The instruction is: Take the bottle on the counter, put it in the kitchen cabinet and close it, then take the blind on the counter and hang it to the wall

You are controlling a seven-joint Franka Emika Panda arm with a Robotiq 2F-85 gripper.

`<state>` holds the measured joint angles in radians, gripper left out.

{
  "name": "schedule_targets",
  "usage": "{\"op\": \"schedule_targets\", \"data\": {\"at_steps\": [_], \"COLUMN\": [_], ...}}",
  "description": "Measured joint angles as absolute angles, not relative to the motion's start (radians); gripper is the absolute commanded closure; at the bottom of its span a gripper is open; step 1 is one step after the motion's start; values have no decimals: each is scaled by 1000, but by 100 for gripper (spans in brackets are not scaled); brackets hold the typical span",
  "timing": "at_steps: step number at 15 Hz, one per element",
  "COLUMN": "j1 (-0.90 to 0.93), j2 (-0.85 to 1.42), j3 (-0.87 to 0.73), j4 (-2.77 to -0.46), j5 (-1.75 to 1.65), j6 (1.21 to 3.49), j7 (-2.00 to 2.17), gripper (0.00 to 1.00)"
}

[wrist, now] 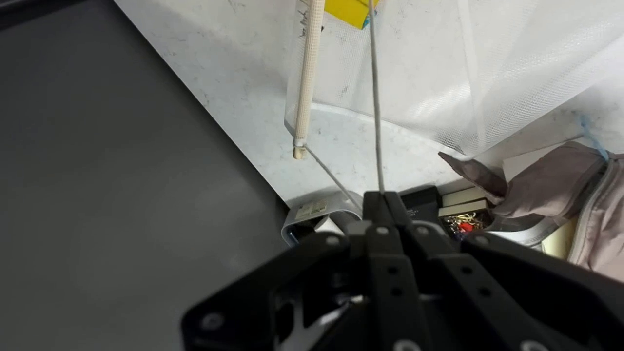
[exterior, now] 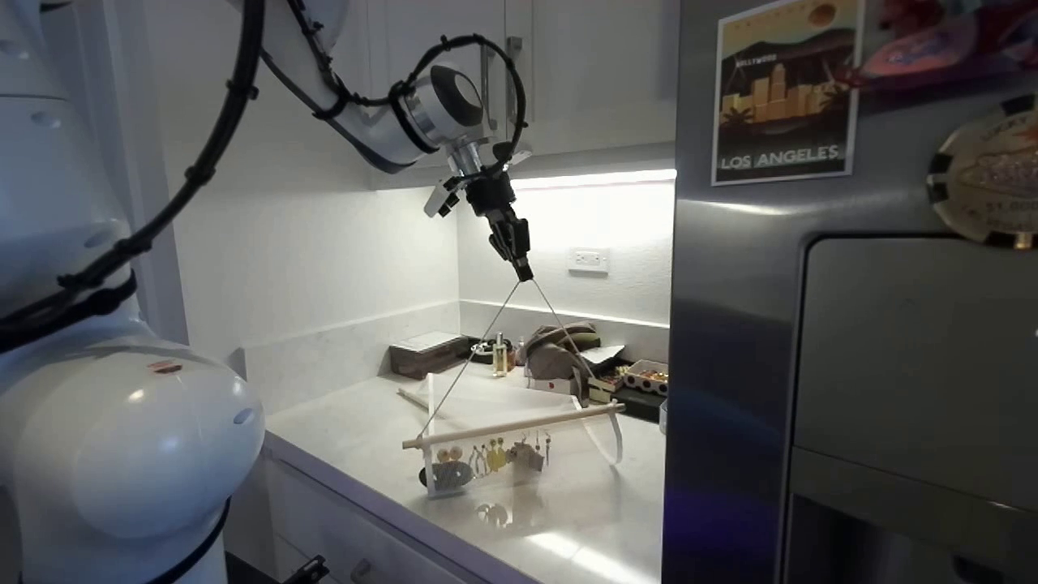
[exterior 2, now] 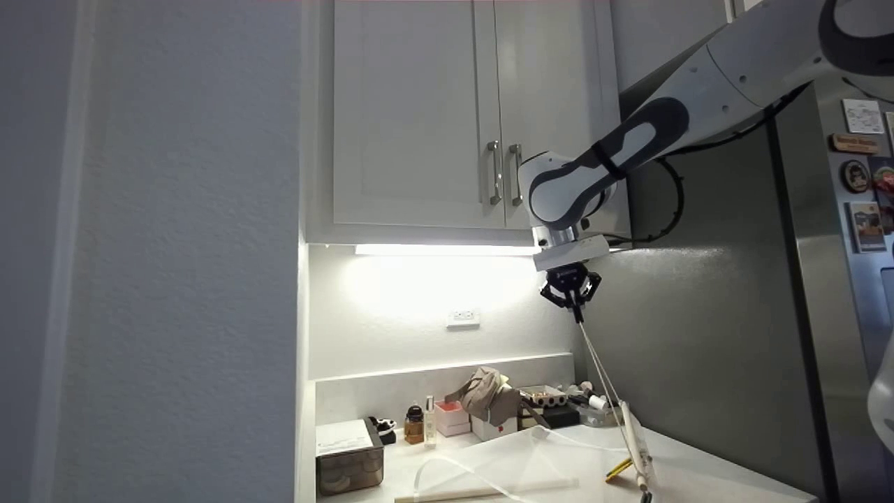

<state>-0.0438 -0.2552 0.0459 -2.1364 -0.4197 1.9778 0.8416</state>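
My gripper (wrist: 382, 193) is shut on the thin cord (wrist: 376, 97) of the blind, high over the counter (exterior: 349, 422). From the fingertips the cord slants down in two strands to the ends of a pale rod. The blind (exterior: 519, 425) is sheer and whitish; this rod is lifted and several earrings hang below it. Its other rod (exterior 2: 482, 491) lies on the counter. An amber bottle (exterior 2: 413, 427) with a dark cap stands at the back; I cannot tell if it is the task's one. The doors of the kitchen cabinet (exterior 2: 412, 112) are closed. Behind the counter is the white wall (exterior 2: 391, 335).
A steel fridge (exterior 2: 698, 335) borders the counter, close beside the gripper. Along the back stand a dark box (exterior 2: 349, 467), a clear perfume bottle (exterior 2: 430, 425), a grey-brown bag (exterior 2: 489, 398) and small jewellery boxes. An outlet plate (exterior 2: 462, 319) sits on the wall.
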Motion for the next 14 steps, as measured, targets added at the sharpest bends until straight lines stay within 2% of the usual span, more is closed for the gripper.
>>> {"op": "schedule_targets", "data": {"at_steps": [14], "j1": [-44], "j2": [-286], "j3": [47], "j4": [-2108], "j5": [-420], "j6": [1974], "j7": [842], "gripper": [99]}}
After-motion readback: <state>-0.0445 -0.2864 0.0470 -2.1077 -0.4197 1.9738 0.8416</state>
